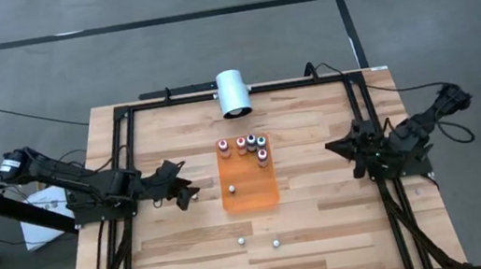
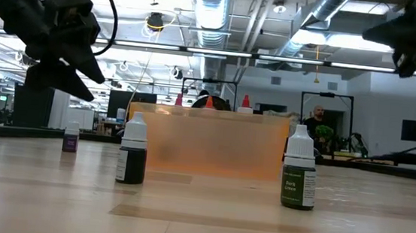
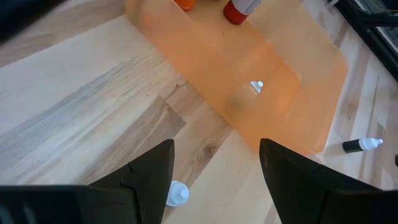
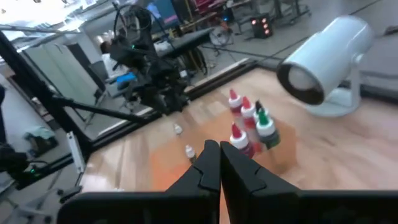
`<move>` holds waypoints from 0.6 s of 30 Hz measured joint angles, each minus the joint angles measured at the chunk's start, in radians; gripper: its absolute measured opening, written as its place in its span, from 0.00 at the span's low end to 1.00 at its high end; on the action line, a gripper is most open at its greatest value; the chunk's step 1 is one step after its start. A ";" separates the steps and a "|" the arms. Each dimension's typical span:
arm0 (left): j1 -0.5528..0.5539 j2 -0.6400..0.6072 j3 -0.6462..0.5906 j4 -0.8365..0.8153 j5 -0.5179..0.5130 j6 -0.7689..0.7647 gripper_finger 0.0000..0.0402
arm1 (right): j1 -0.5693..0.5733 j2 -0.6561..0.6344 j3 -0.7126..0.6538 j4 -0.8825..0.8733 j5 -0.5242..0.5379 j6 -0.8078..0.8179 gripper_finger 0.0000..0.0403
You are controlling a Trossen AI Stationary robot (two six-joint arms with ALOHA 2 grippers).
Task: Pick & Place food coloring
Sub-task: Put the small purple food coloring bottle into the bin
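Observation:
An orange bin stands mid-table. Several tiny food coloring bottles [image 1: 247, 145] stand in its far end, and one more [image 1: 231, 189] stands alone in it. Two bottles [image 1: 241, 242] [image 1: 275, 242] stand on the wood near the front edge; in the low view they are a dark one [image 2: 132, 155] and a dark green one [image 2: 299, 173]. Another bottle [image 3: 177, 194] stands on the wood just left of the bin. My left gripper [image 3: 214, 180] hovers open above it, touching nothing. My right gripper [image 4: 219, 171] is shut and holds nothing, at the table's right side [image 1: 335, 147].
A big white cylinder [image 1: 234, 92] lies at the table's far edge, behind the bin. Black frame rails [image 1: 122, 161] run along the left and right sides of the table. Bare wood lies between the bin and each arm.

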 joint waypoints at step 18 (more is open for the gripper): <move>0.037 0.000 0.000 -0.034 0.053 0.019 0.57 | -0.069 0.035 -0.208 0.043 -0.089 0.184 0.00</move>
